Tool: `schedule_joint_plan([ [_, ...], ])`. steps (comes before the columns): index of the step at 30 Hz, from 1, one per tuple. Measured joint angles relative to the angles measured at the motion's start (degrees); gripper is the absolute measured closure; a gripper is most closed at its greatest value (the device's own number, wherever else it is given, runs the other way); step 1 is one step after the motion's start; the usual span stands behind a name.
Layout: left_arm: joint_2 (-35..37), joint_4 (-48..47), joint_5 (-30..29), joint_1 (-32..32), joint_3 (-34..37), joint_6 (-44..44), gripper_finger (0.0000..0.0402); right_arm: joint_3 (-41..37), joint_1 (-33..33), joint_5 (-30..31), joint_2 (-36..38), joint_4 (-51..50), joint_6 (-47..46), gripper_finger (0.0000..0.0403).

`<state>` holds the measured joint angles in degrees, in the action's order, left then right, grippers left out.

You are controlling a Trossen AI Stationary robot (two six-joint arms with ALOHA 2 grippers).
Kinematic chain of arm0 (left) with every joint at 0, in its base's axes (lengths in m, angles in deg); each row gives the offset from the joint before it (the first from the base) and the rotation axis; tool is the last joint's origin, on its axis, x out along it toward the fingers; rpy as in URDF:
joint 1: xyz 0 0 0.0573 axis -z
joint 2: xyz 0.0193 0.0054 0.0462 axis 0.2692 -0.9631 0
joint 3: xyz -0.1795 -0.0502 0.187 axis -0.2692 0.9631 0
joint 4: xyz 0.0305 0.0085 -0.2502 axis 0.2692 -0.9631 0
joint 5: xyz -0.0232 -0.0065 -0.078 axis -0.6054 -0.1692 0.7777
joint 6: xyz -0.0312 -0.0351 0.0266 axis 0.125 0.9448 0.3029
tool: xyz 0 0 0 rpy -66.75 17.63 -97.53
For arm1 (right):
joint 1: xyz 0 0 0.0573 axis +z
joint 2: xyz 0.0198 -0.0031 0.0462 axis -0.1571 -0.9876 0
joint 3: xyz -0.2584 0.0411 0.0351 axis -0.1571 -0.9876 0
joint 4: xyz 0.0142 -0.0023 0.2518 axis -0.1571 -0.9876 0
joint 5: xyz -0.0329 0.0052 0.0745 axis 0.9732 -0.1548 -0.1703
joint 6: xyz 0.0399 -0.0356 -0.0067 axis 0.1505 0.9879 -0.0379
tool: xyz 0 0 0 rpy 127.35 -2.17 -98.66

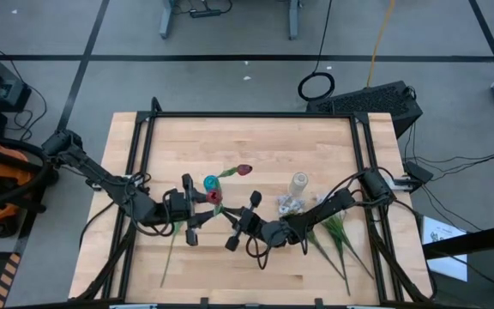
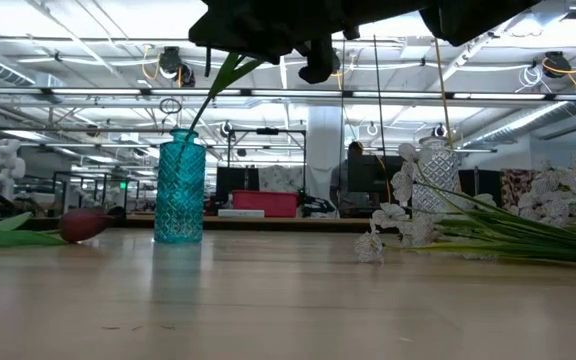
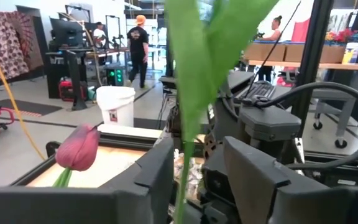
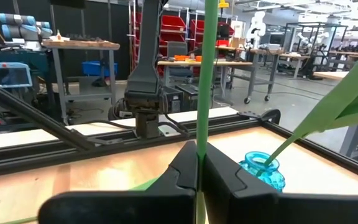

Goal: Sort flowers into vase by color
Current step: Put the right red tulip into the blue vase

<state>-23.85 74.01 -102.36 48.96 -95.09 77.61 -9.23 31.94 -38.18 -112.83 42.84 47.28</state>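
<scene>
A teal glass vase (image 1: 210, 183) (image 2: 180, 185) (image 4: 263, 169) stands left of the table's middle. A green stem (image 2: 203, 110) slants out of its mouth up to the grippers above. A dark red head (image 1: 214, 197) shows just near the vase. My left gripper (image 1: 197, 215) (image 3: 197, 180) is open, with a leafy stem (image 3: 183, 168) between its fingers. My right gripper (image 1: 237, 225) (image 4: 199, 165) faces it and is shut on a stem. A second red tulip (image 1: 243, 170) (image 3: 78, 148) leans out of the teal vase. White sprays (image 1: 288, 204) lie by a clear vase (image 1: 299, 183). My left gripper has the leafy stem (image 3: 183, 186) running up between its fingers, close to one of them; I cannot tell whether it touches. My right gripper pinches a thin green stem (image 4: 201, 134) between its two shut fingers, which lie across it. The stem rises straight past the fingertips, clear of the table.
Several green stems with leaves (image 1: 333, 236) (image 2: 508, 235) lie on the table's right side under the right arm. Another green stem (image 1: 170, 257) runs from under the left gripper toward the near edge. A black frame (image 1: 247, 115) borders the table. People stand far off in the room.
</scene>
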Motion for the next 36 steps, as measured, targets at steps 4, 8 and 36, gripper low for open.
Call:
schedule_joint_plan([
  [4,-0.8,-0.1,0.5,0.0,0.0,0.0,0.0292,0.0,-0.4,-0.1,0.0,-0.8,-1.0,0.0402],
  [8,-1.3,0.0,0.4,-0.7,0.0,0.0,0.0328,0.0,-0.3,-0.1,0.0,-0.9,-1.0,0.0402],
  [36,18.2,-2.2,7.5,-10.4,0.6,-16.4,0.0399,0.0,5.5,0.0,1.5,-3.9,-1.0,0.0187],
])
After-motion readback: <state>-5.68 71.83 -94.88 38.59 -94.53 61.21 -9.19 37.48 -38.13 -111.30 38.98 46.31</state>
